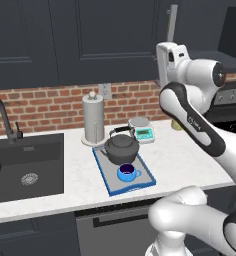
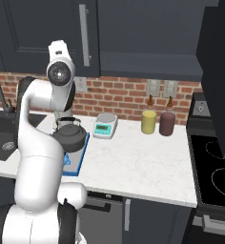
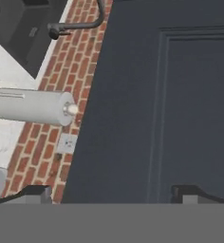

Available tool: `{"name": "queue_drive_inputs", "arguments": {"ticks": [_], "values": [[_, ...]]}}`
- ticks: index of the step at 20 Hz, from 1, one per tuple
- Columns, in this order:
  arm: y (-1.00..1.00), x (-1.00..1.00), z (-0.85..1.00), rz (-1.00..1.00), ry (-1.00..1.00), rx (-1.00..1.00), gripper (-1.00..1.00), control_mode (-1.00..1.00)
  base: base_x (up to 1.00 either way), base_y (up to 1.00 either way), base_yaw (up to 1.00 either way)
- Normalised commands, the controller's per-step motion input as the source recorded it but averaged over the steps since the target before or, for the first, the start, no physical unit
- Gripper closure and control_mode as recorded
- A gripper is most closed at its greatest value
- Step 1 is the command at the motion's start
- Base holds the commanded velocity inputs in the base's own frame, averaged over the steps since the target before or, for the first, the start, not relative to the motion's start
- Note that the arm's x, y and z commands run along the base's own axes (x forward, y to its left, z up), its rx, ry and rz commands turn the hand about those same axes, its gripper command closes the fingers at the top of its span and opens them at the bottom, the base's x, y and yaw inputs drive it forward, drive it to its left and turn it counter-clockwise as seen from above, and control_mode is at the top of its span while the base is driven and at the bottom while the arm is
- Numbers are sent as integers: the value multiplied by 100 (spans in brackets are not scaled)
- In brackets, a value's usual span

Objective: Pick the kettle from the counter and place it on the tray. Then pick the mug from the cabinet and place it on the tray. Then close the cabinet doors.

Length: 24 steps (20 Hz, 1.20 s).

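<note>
The dark grey kettle (image 1: 121,148) (image 2: 69,138) stands on the blue-rimmed tray (image 1: 140,184) (image 2: 79,161), which lies on the white counter (image 1: 180,157). On the same tray, in front of the kettle, sits the blue mug (image 1: 127,173). My arm is raised to the navy cabinet, and my hand (image 1: 168,57) (image 2: 58,50) is just below the grey bar handle (image 1: 172,21) (image 2: 84,34) of a cabinet door. In the hand view my gripper (image 3: 112,192) is open and holds nothing, close to that door's panelled front (image 3: 180,95). Further right, another cabinet door (image 2: 219,71) stands swung outward.
A paper-towel roll (image 1: 94,120) (image 3: 33,107) and a small scale (image 1: 142,129) (image 2: 105,126) stand behind the tray. Yellow and maroon jars (image 2: 148,121) (image 2: 167,124) sit by the brick wall. The sink (image 1: 25,165) lies at the left and the stove (image 2: 214,176) at the right.
</note>
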Motion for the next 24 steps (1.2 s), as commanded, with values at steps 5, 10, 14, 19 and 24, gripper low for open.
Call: {"name": "queue_drive_inputs", "arguments": {"ticks": [5,10,14,19,24], "values": [[3,-80,0,0,1,-4,-100,-100,0,0,0],[-1,-72,1,0,5,-19,-100,-100,0,0,0],[-15,-67,3,0,2,-20,-100,-100,0,0,0],[-34,-58,6,0,0,-11,-100,-100,0,0,0],[-29,-49,0,0,0,-15,-100,-100,0,0,0]]}}
